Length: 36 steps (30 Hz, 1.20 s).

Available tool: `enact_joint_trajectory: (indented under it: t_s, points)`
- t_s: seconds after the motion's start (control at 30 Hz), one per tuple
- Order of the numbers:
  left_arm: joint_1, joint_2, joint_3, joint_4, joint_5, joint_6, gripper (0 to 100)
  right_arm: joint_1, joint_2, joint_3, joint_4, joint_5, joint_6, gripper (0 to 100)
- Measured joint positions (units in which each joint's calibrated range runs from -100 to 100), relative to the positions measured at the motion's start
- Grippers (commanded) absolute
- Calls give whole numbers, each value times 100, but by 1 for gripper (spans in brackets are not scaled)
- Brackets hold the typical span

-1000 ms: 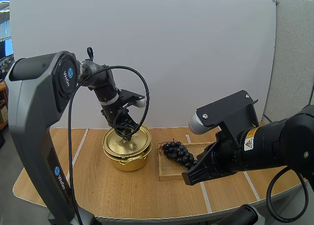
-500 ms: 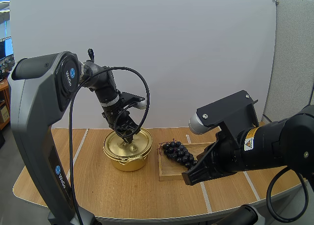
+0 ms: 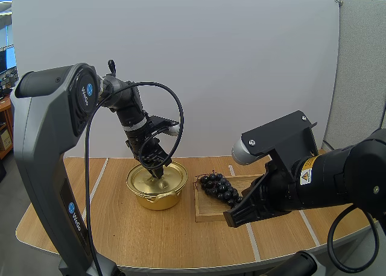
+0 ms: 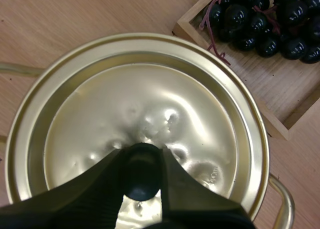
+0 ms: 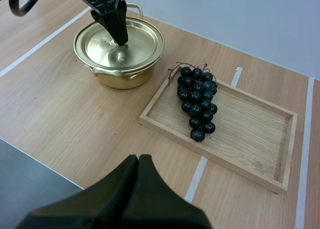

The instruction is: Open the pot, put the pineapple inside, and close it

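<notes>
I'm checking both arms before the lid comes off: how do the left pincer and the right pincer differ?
The left pincer pinches the black knob of the lid between its tips; the right pincer is shut on nothing. The left pincer is over the gold pot; the right pincer hangs above bare table near the wooden tray. Both have black fingers.

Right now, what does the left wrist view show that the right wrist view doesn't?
The left wrist view gives the close look: the left hand pinching the black knob of the lid, and dents in the lid around it. The right wrist view gives the whole wooden tray, the full bunch of grapes lying in it, white tape lines on the table, and the right hand shut on nothing. Both share the gold pot with its lid on, and the grapes in the tray beside it.
</notes>
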<state>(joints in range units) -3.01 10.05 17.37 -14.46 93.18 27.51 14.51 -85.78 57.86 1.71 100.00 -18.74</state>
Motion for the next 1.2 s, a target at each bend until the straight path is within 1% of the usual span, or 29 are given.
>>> enact_joint_trajectory:
  t_s: [0.03, 0.07, 0.1, 0.13, 0.2, 0.27, 0.6, 0.77, 0.87, 1.07, 1.2]
  points:
    - [0, 0, 0, -11, 0, 0, 4, 0, 0, 0, 0, 0, 0, 0]
    - [0, 0, 0, -11, 0, 0, 10, 0, 0, 0, 0, 0, 0, 0]
    - [0, 0, 0, -11, 0, 0, 18, 0, 0, 0, 0, 0, 0, 0]
    - [0, 0, 0, -11, 0, 0, 29, 0, 0, 0, 0, 0, 0, 0]
    - [0, 0, 0, -26, 0, 9, 59, 0, 0, 0, 0, 0, 0, 0]
    - [0, 0, 0, -36, 80, 9, 100, 0, 0, 0, 0, 0, 0, 0]
    - [0, -126, -4, -144, 342, 9, 100, 0, 0, 0, 0, 0, 0, 0]
    - [0, -390, -276, -144, 533, 9, 100, 0, 0, 0, 0, 0, 0, 0]
    - [0, -690, -480, -110, 571, -33, 100, 0, 0, 0, 0, 0, 0, 0]
    - [0, -1428, -816, 184, 592, -139, 100, 0, 0, 0, 0, 0, 0, 0]
    - [0, -2134, -968, 276, 615, -155, 100, 0, 0, 0, 0, 0, 0, 0]
